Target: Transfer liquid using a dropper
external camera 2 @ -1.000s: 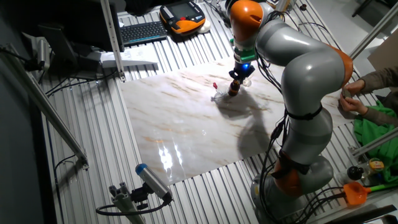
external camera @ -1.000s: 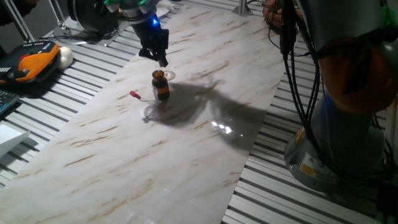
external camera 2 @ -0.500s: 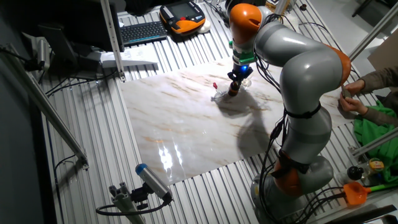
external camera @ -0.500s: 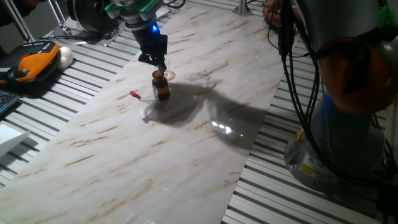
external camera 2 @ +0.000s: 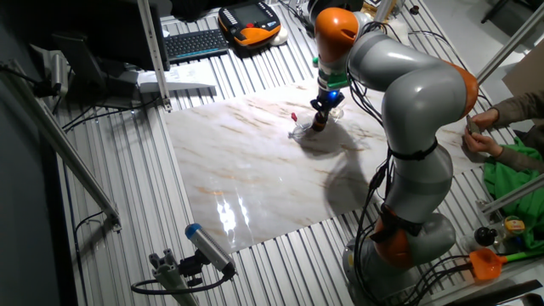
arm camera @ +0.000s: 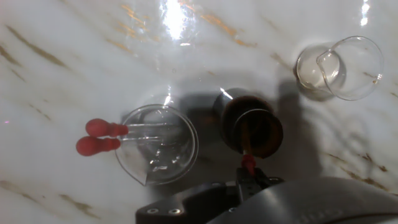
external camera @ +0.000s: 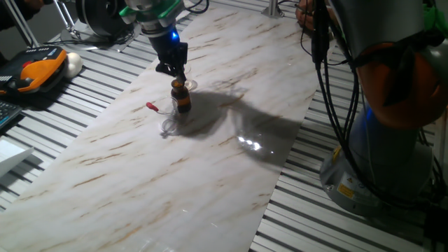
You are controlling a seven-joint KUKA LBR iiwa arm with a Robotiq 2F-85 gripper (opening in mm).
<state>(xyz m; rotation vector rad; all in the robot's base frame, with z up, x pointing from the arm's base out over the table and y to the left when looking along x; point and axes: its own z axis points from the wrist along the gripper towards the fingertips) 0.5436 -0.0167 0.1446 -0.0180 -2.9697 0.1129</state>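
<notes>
My gripper (external camera: 176, 70) hangs right over the amber bottle (external camera: 183, 96), and it also shows in the other fixed view (external camera 2: 321, 105). In the hand view the gripper (arm camera: 249, 173) is shut on a thin dropper with a small red bulb (arm camera: 247, 163). The dropper's clear tube reaches down into the bottle's open mouth (arm camera: 252, 127). Left of the bottle, look-alike droppers lie across a clear glass beaker (arm camera: 158, 144). Two red bulbs (arm camera: 102, 128) show side by side outside its rim. One red bulb shows in the fixed view (external camera: 150, 106).
A second small clear beaker (arm camera: 339, 65) stands just beyond the bottle (external camera: 190, 85). All stand on a marble slab (external camera: 210, 161) over a ribbed metal table. An orange pendant (external camera: 35, 70) and a keyboard (external camera 2: 195, 41) lie off the slab. A person's hands (external camera 2: 480, 140) are at the side.
My gripper has shifted slightly left and down over the amber bottle's mouth with the dropper in it. The beakers, the bottle and the lying droppers have not moved.
</notes>
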